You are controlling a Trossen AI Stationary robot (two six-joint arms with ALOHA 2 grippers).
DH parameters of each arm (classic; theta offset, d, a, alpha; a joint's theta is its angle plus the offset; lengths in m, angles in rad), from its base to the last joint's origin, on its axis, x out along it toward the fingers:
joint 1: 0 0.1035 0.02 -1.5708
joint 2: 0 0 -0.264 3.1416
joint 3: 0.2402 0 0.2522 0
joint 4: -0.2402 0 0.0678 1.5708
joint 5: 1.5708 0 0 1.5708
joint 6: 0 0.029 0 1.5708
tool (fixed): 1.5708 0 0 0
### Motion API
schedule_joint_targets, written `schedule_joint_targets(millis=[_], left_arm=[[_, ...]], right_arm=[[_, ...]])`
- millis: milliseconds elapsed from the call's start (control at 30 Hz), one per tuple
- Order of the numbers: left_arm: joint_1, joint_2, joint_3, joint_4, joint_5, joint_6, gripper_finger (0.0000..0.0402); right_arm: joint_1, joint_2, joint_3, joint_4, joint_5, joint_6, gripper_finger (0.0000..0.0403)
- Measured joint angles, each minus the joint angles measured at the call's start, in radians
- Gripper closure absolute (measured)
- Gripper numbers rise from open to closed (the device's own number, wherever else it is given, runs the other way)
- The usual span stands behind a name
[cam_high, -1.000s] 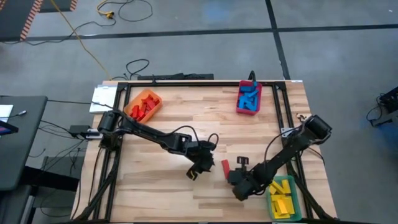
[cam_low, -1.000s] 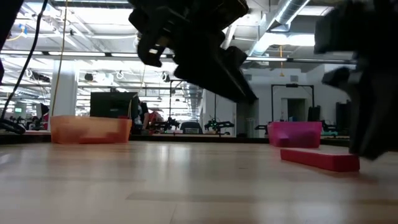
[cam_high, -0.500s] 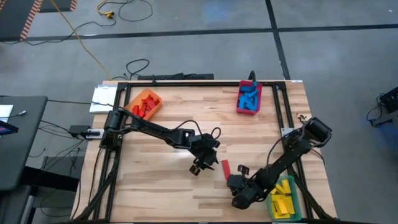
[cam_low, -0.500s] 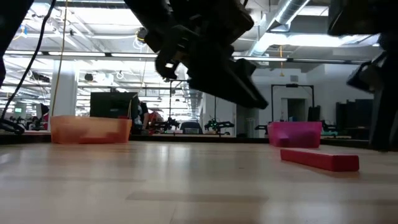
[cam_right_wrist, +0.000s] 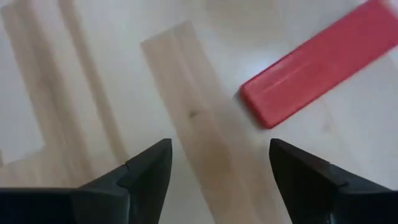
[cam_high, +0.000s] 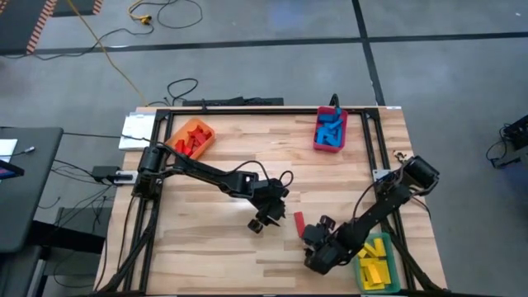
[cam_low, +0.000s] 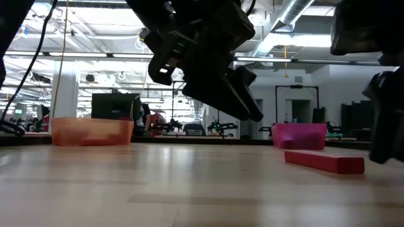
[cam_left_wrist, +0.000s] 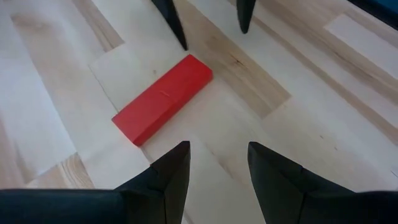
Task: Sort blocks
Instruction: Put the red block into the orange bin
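Red block [cam_high: 299, 222] flat on table between left gripper [cam_high: 261, 221] and right gripper [cam_high: 317, 247], both jaws apart, empty.

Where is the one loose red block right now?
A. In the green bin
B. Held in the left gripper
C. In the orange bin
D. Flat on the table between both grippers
D: the red block lies flat on the bare wood, between the left gripper and the right gripper, neither touching it.

You've got two matte black jointed arms, left arm [cam_high: 198, 172] and right arm [cam_high: 388, 198], loose black cables looped along each. Left gripper [cam_left_wrist: 214, 163] and right gripper [cam_right_wrist: 217, 165] both have tapered, wedge-shaped black fingers.
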Motion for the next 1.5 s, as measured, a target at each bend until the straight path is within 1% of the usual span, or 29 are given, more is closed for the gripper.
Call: schedule_joint_targets(millis=[133, 233, 433, 567, 700, 833, 967, 1100, 1167, 1267, 1400, 1500], left_arm=[[0.0, 0.0, 0.0, -0.012, 0.0, -0.009, 0.0246], [0.0, 0.0, 0.0, -0.033, 0.0, -0.026, 0.0246], [0.0, 0.0, 0.0, -0.049, -0.008, -0.036, 0.0246], [0.0, 0.0, 0.0, -0.052, -0.034, -0.049, 0.0246], [0.0, 0.001, 0.0, -0.078, -0.045, -0.054, 0.0246], [0.0, 0.002, -0.006, -0.098, -0.051, -0.077, 0.0246], [-0.005, 0.002, -0.007, -0.106, -0.054, -0.086, 0.0246], [-0.015, 0.002, -0.007, -0.112, -0.068, -0.087, 0.0246], [-0.019, 0.002, -0.007, -0.11, -0.095, -0.087, 0.0246], [-0.019, 0.003, -0.007, -0.103, -0.116, -0.087, 0.0246], [-0.018, 0.003, -0.007, -0.078, -0.118, -0.089, 0.0246], [-0.021, 0.003, -0.007, -0.046, -0.116, -0.084, 0.0246]], right_arm=[[-0.011, 0.0, 0.0, -0.046, 0.071, 0.045, 0.0117], [-0.021, 0.0, 0.0, -0.076, 0.101, 0.062, 0.0117], [-0.056, 0.0, 0.0, -0.058, 0.11, 0.065, 0.0117], [-0.071, -0.001, -0.004, -0.049, 0.139, 0.067, 0.0117], [-0.096, -0.002, -0.037, -0.031, 0.143, 0.11, 0.0117], [-0.119, -0.002, -0.088, 0.032, 0.141, 0.134, 0.0117], [-0.142, -0.005, -0.121, 0.117, 0.141, 0.083, 0.0117], [-0.151, -0.006, -0.122, 0.123, 0.129, 0.008, 0.0117], [-0.151, -0.005, -0.122, 0.123, 0.128, -0.03, 0.0117], [-0.151, -0.004, -0.122, 0.124, 0.126, -0.056, 0.0122], [-0.13, -0.003, -0.122, 0.116, 0.125, -0.108, 0.0141], [-0.12, -0.003, -0.122, 0.089, 0.124, -0.112, 0.0169]])
